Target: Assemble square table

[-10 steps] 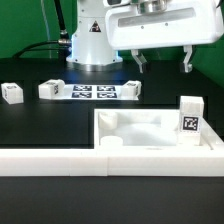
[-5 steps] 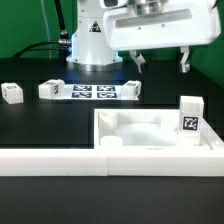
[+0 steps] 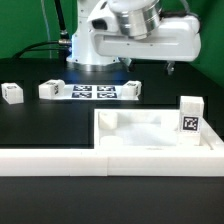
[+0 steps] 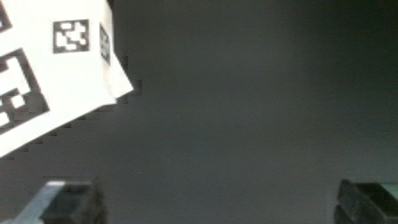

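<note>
The white square slab [image 3: 150,138] with a raised rim lies at the exterior view's right front. One tagged leg [image 3: 190,116] stands upright at its right edge. Three more legs lie on the black table: one at the far left [image 3: 12,93], one [image 3: 50,89] by the marker board's left end, and one [image 3: 128,89] at its right end. My gripper [image 3: 149,68] hangs open and empty above the table behind the slab, near that last leg. In the wrist view my gripper [image 4: 219,205] shows dark fingertips [image 4: 68,200] wide apart over bare black table, with a tagged white leg [image 4: 80,38] off to one side.
The marker board [image 3: 90,92] lies flat between two of the legs and also shows in the wrist view [image 4: 22,95]. A long low white border wall [image 3: 60,160] runs along the front. The robot base [image 3: 90,45] stands at the back.
My gripper has moved toward the exterior view's left and the wrist has turned. It stays open. The slab and legs have not moved.
</note>
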